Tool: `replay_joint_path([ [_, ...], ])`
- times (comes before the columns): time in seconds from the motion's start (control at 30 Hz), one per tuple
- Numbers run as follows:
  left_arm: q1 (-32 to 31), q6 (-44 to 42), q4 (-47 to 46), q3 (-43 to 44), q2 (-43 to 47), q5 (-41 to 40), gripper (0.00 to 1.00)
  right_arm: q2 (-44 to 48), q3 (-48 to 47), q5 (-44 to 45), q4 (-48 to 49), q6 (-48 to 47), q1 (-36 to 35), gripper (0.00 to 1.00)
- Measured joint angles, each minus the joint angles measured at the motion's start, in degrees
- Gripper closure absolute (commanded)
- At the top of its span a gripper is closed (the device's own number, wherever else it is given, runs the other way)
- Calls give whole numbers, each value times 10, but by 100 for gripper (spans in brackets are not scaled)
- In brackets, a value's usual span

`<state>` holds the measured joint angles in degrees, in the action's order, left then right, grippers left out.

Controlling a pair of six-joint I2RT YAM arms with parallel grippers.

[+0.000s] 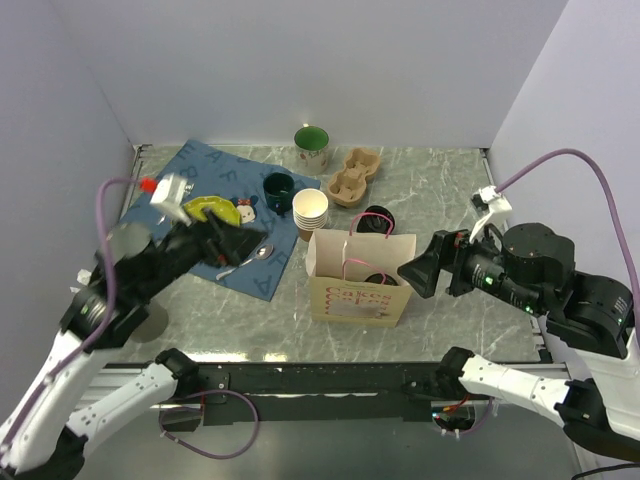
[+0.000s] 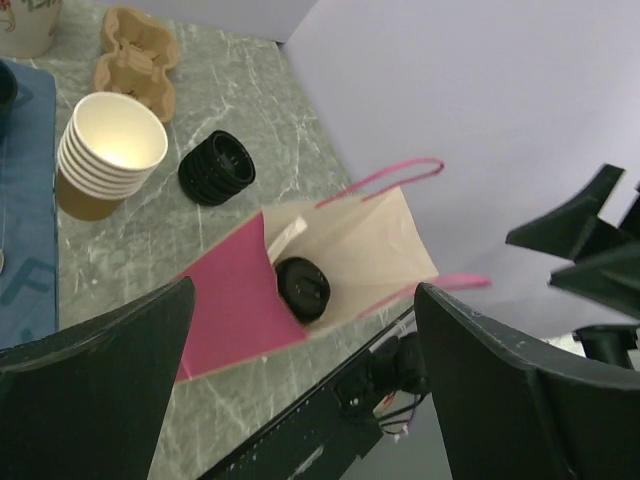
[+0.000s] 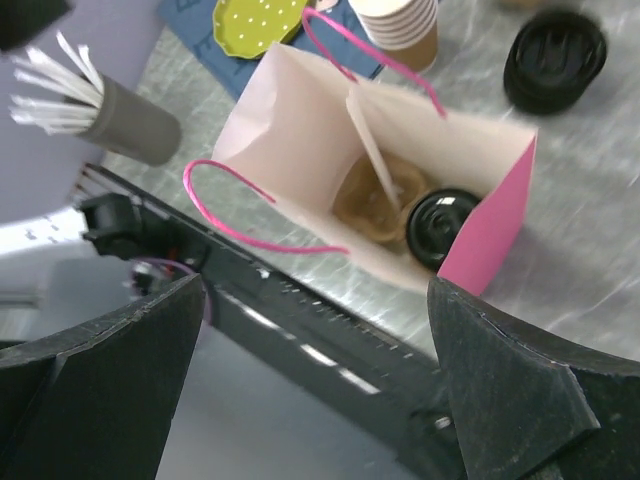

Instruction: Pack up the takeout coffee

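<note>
The brown kraft paper cup with the black plastic sip lid [image 2: 302, 288] is seen inside the cream paper bag with pink handles [image 2: 370, 250], lid upward, close to the bag's pink-lined end wall. A tan shape beside it may be a cardboard carrier, though this cannot be settled from the blurred right wrist view. The left fingers [image 1: 225, 243] are spread wide to the left of the bag, with nothing held. The right fingers [image 1: 418, 272], just right of the bag, are likewise fully parted and empty. The placing step is judged done. Next, both arms should be drawn away from the bag without its handles being snagged.
</note>
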<state>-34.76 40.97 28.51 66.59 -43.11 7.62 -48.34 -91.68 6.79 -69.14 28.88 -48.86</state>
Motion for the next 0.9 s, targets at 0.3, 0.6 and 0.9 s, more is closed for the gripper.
replay_joint_path([
  [0.3, -1, 14, 41, -93, 143, -11, 3, 23, 13, 10, -30, 82, 0, 0],
  [0.6, -1, 16, 61, -94, 143, -21, 3, 37, 18, 9, -29, 81, 0, 0],
  [0.9, -1, 16, 60, -79, 135, -24, 3, 36, 18, 11, -29, 66, 0, 0],
])
